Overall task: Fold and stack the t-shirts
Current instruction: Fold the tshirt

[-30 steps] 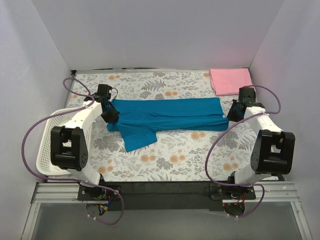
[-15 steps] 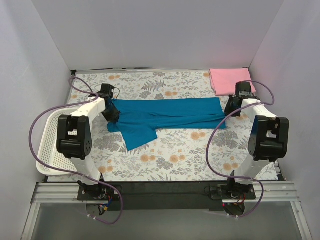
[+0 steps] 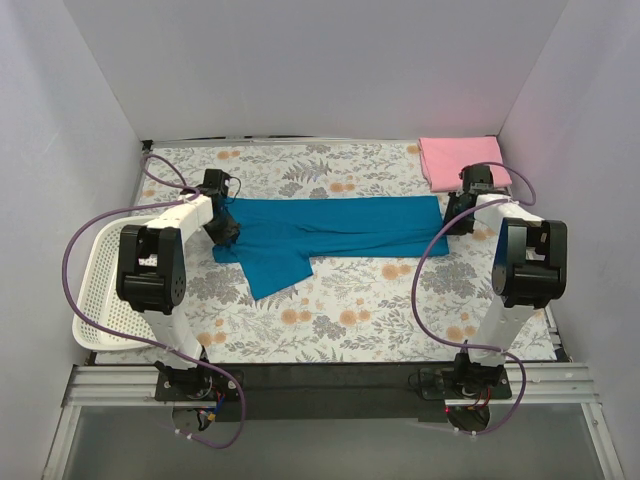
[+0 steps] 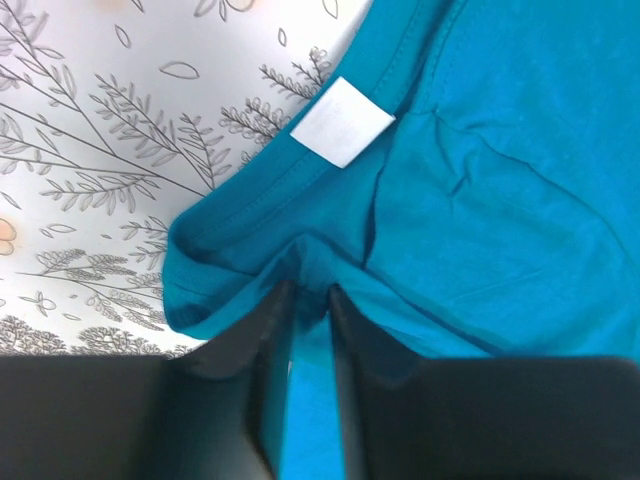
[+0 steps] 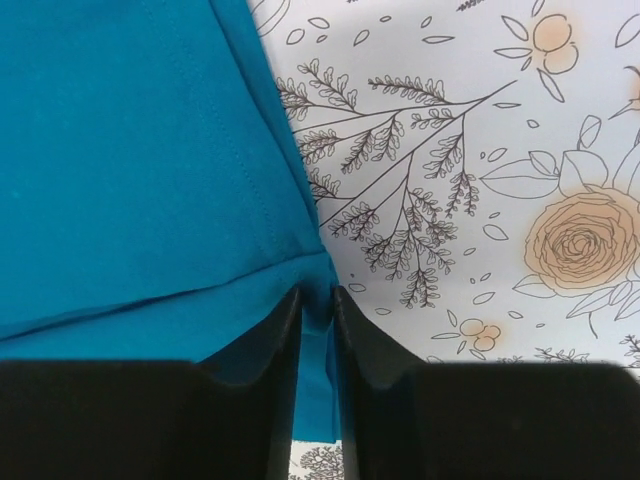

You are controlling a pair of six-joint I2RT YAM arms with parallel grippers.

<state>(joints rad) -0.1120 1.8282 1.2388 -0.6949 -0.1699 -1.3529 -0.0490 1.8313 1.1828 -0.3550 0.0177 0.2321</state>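
Observation:
The teal-blue t-shirt (image 3: 330, 226) lies folded lengthwise across the middle of the floral table, one sleeve (image 3: 275, 270) sticking out toward the near side. My left gripper (image 3: 228, 232) is slightly open and opening at its neck end; the left wrist view shows the cloth (image 4: 480, 200) and the white neck label (image 4: 342, 121). My right gripper (image 3: 450, 218) is slightly open and opening at the hem end, with the cloth (image 5: 130, 160) between the fingers (image 5: 270, 350). The light pink t-shirt (image 3: 462, 160) lies folded at the back right corner.
A white lattice basket (image 3: 100, 290) hangs off the table's left edge beside the left arm. Walls close in the back and both sides. Purple cables loop around both arms.
The right gripper has drawn its end of the shirt slightly toward the back; both grippers have come down. The shirt's near edge has shifted a little away from the front.

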